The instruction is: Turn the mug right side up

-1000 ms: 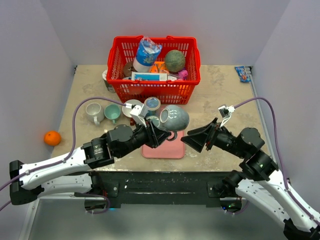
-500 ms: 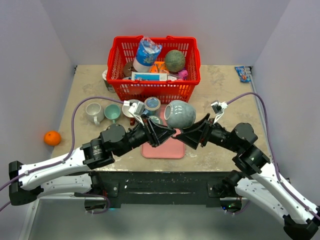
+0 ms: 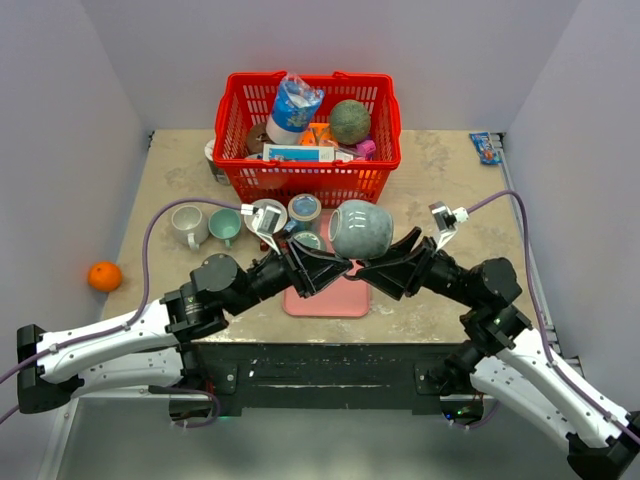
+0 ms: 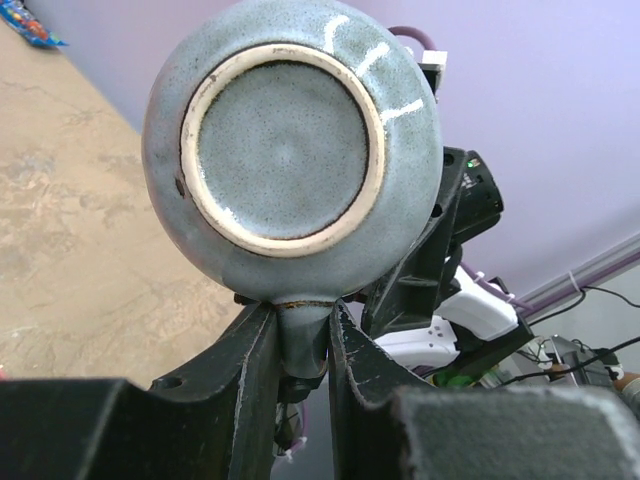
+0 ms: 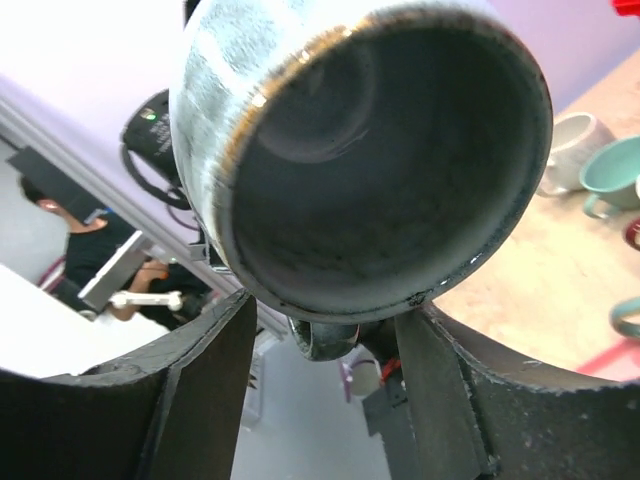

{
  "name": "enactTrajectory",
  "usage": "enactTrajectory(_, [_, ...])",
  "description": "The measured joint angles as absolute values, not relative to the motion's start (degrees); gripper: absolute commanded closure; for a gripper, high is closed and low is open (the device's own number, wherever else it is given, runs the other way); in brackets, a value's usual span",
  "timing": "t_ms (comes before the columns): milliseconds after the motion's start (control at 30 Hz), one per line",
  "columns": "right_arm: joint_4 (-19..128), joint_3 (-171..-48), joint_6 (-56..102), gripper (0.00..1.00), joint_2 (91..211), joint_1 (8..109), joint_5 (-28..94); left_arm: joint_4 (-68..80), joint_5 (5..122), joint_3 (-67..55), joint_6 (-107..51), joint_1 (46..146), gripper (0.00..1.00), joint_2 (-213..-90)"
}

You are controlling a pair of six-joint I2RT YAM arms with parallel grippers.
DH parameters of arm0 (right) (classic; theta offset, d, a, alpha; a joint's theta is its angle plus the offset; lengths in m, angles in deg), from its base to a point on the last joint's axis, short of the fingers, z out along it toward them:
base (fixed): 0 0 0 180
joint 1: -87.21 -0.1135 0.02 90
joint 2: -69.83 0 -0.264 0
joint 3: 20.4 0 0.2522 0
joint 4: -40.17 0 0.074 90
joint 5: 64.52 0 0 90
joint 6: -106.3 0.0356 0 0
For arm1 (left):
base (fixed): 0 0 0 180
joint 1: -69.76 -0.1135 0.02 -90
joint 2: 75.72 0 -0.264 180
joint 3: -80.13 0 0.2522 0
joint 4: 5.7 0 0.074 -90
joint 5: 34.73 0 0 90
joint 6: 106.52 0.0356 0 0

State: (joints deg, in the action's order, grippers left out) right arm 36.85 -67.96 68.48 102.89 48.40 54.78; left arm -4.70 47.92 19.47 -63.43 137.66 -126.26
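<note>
Sitting at the back of the table (image 3: 445,180) is a red basket (image 3: 300,186). The gray mug (image 3: 360,228) hangs above the pink mat (image 3: 330,300), tipped sideways. The left gripper (image 4: 303,340) squeezes its handle tight. The right gripper (image 5: 322,318) is at its mouth, jaws spread wide.

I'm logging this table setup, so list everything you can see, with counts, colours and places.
mug: one, grey-blue, held in the air above the mat
mat: one, pink, near middle
basket: one, red, far middle, full of mixed items
cups: about five, white and teal, in front of the basket
orange: one, orange, far left
packet: one, blue, far right corner
left gripper: black, shut on the mug's handle
right gripper: black, open, at the mug's mouth
</note>
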Motion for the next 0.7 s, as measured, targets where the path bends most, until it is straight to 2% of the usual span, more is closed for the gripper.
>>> enactTrajectory(233, [29.5,-66.7,73.3,0.47,103.2,48.4,55.0,-9.9,49.1,20.3,-64.0,137.7,1.0,-126.9])
enactTrajectory(367, [27.2,-66.5,75.5,0.61,103.5,48.4,55.0,-12.9,49.4,20.4,-64.0,137.7,1.0,-128.1])
enactTrajectory(467, [26.1,-66.5,76.8,0.67,104.2,48.4,55.0,-15.5,49.5,21.2,-64.0,137.7,1.0,-128.6])
enactTrajectory(600, [25.6,-66.5,78.4,1.0,104.4,48.5,55.0,-17.4,49.2,22.1,-63.9,137.6,1.0,-128.6])
enactTrajectory(700, [25.9,-66.5,78.6,1.0,104.3,48.6,54.9,-18.5,49.2,22.2,-64.0,137.7,1.0,-128.6])
